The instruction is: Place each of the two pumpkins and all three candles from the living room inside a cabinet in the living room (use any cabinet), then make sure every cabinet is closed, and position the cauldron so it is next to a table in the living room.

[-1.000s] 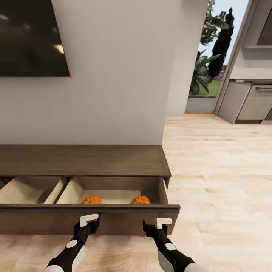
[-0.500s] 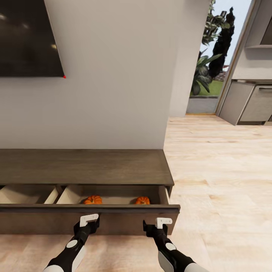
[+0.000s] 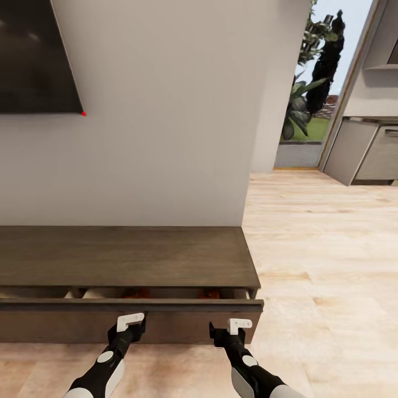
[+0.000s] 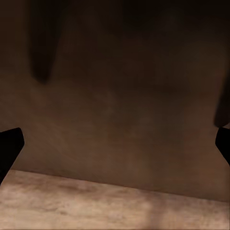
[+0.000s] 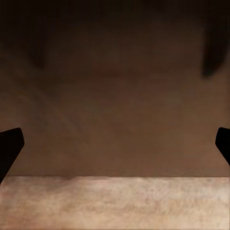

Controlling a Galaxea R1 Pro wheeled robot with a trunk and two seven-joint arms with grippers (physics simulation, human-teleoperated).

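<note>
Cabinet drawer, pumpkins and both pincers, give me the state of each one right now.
Cabinet: drawer nearly shut, a narrow gap left along its top edge.
Pumpkins: inside the drawer, only slivers of orange showing through the gap.
Left pincer: open, empty, against the drawer front.
Right pincer: open, empty, against the drawer front.
TV: screen dark, mounted on the wall.

No text, label, brand, number or sign can be read in any view
</note>
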